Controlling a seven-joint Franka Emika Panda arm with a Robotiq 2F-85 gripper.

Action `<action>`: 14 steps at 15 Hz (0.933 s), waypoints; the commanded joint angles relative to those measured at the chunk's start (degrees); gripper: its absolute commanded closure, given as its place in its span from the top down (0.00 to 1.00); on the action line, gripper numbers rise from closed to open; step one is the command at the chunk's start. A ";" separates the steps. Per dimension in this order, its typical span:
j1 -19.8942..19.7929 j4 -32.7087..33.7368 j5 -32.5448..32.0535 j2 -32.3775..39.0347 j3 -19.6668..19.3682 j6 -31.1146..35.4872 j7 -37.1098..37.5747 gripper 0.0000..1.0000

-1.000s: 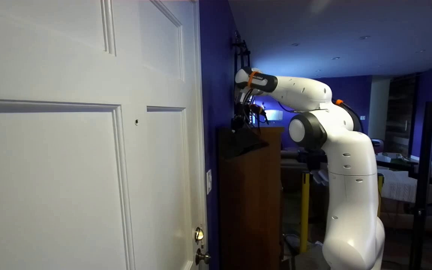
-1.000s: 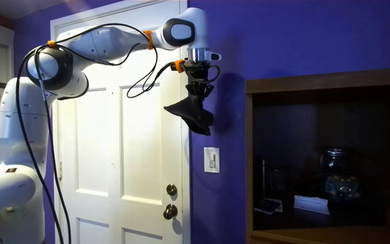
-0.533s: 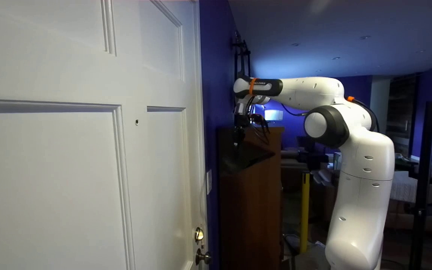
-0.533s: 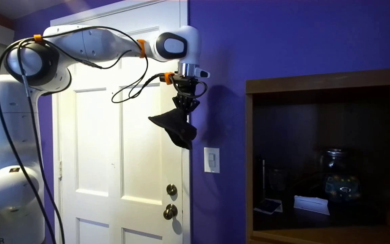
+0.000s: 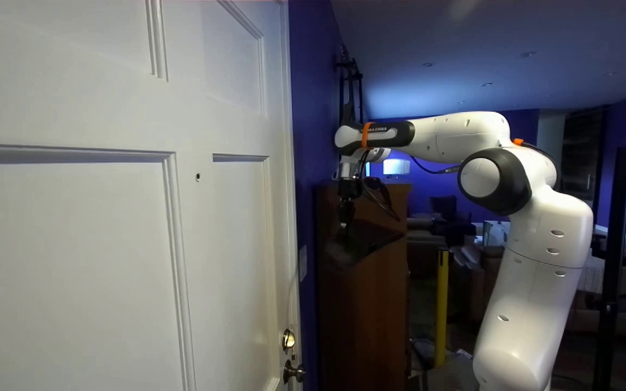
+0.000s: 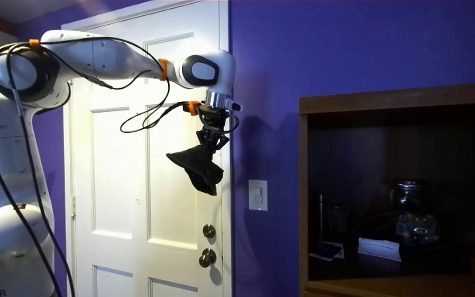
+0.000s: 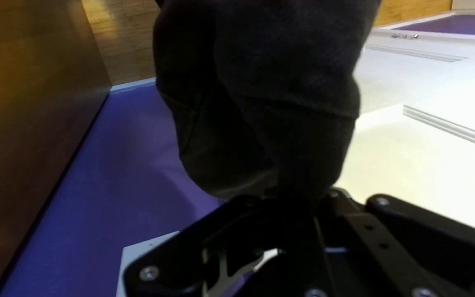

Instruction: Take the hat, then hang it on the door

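Hat (image 7: 283, 53), top centre of the wrist view: cloth, matt, soft-looking, seamed. Below it the claw (image 7: 297, 204): hard, smooth parts, plastic or metal, we cannot tell; screw heads (image 7: 149, 273) shiny metal. Floor (image 7: 120, 39), upper left there: wood, glossy, glare on it. In an exterior view we note the door (image 5: 74, 260), left: smooth painted finish, slight sheen; arm (image 5: 536, 304), right: smooth, glossy shell, plastic-looking. In an exterior view, wrist collar (image 6: 216, 99), upper centre: polished metal. Knob (image 6: 207, 258), lower centre: brassy metal, glossy. Cabinet (image 6: 402, 99), right: wood, smooth. Wall (image 6: 344, 45), upper right: matt paint.
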 commanded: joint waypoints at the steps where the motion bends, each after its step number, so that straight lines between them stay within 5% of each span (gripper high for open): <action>1: 2.15 -5.51 -4.06 -3.94 1.50 2.41 -0.31 0.01; 9: 7.48 -9.17 -10.04 -7.27 5.79 4.65 -2.32 0.01; 14: 8.06 -7.18 -8.63 -5.47 5.22 3.08 -1.28 0.03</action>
